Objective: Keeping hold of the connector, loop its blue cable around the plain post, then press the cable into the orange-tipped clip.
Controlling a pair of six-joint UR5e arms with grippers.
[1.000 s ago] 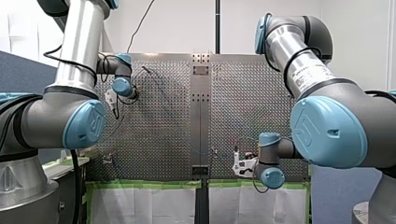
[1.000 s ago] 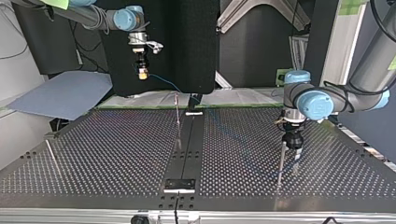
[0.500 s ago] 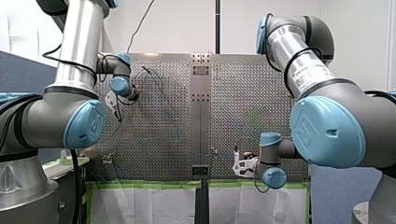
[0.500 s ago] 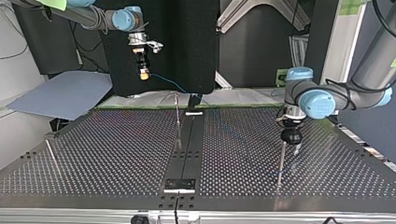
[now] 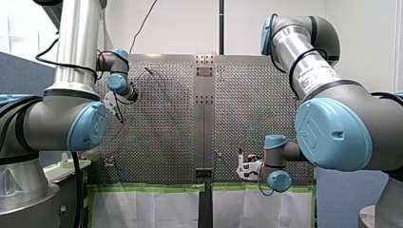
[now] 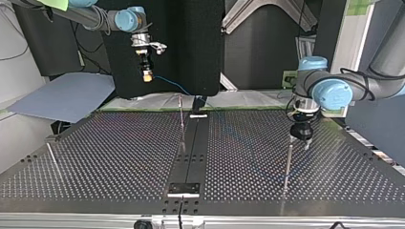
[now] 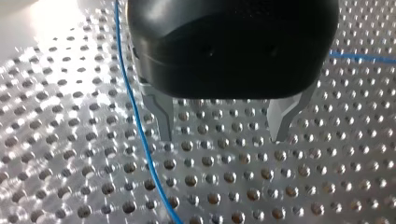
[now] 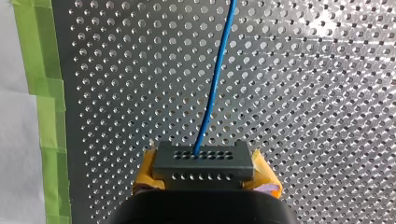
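In the right wrist view my right gripper [image 8: 204, 173] is shut on a dark connector [image 8: 203, 161] between yellow pads. A blue cable [image 8: 217, 74] leaves it straight ahead over the perforated table. The top view shows that gripper [image 6: 147, 76] held high off the table at the back left, the cable [image 6: 169, 85] sloping down toward the middle. My left gripper [image 7: 223, 135] is open with nothing between its metal fingers; the cable [image 7: 140, 121] runs just outside one finger. In the top view it [image 6: 304, 142] hangs above a thin post [image 6: 288, 164].
Another thin post [image 6: 182, 121] stands by the black centre strip [image 6: 191, 152], and a third [image 6: 52, 160] near the top view's left edge. Green tape [image 8: 42, 93] borders the table. A grey sheet [image 6: 67, 95] lies beyond its back left corner.
My left gripper has lifted and drifted toward the top view's right, off the post's tip. My right gripper and the connector have stayed put.
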